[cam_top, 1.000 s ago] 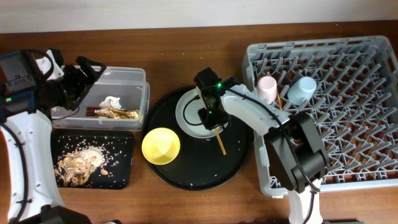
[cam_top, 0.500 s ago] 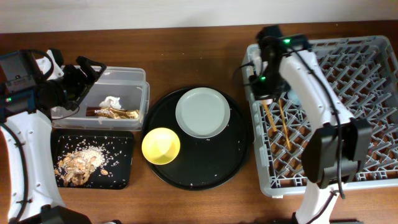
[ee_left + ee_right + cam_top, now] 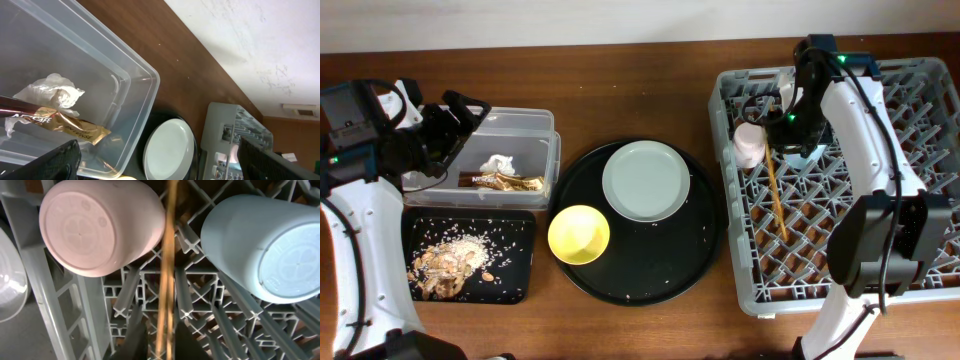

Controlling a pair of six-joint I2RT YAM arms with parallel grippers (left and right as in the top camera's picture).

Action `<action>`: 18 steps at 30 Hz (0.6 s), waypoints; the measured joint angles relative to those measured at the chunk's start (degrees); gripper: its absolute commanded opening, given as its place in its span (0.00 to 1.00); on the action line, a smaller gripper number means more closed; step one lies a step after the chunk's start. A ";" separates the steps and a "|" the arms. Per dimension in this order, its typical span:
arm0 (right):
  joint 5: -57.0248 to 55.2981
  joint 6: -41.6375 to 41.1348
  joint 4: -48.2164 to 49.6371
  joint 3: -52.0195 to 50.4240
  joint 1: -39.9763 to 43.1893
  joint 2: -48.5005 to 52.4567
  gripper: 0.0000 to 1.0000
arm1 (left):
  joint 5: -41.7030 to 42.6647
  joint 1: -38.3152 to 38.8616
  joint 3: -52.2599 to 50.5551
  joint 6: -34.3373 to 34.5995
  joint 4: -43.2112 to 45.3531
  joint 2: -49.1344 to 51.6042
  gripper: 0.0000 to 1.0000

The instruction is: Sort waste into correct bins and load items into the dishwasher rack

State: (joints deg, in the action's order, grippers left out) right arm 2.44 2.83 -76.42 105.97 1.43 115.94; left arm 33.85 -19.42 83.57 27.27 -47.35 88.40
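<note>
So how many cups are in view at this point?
2. The pink cup and the light-blue cup both sit in the dishwasher rack, in its upper-left part as seen from overhead, with a chopstick between them. From overhead, the right arm hides most of the blue one.

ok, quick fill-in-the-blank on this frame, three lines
1. The plate and bowl sit on the round ____ tray.
2. The napkin and ____ lie in the tub.
3. Between the pink cup and blue cup runs a wooden ____.
Missing: black; wrapper; chopstick.
</note>
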 measured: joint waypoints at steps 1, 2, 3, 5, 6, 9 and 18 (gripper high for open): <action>0.00 0.00 0.00 0.00 -0.02 0.00 0.19 | 0.00 0.00 0.00 0.00 0.00 0.00 0.99; 0.00 0.00 -0.02 0.00 -0.02 0.00 0.19 | 0.00 0.00 0.00 0.00 0.00 0.00 0.99; 0.00 0.00 -0.07 0.00 -0.02 0.00 0.19 | 0.00 0.00 0.00 0.00 0.00 0.00 0.99; 2.25 0.02 -0.57 0.00 -0.02 0.00 0.19 | 0.00 0.00 0.00 0.00 0.00 0.00 0.99; 4.07 0.26 -0.81 0.00 -0.02 0.00 0.20 | 0.00 0.00 0.00 0.00 0.00 0.00 0.99; 27.52 9.44 -7.50 0.02 -0.96 0.00 0.32 | -0.02 0.00 0.00 0.00 0.07 0.00 0.99; 34.10 3.08 4.81 0.02 -41.11 -0.13 0.43 | -0.02 0.00 0.00 0.00 0.00 0.00 0.99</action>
State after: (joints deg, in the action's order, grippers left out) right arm 36.53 5.91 -71.61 106.00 -39.68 115.81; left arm 33.82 -19.42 83.57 27.27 -47.35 88.40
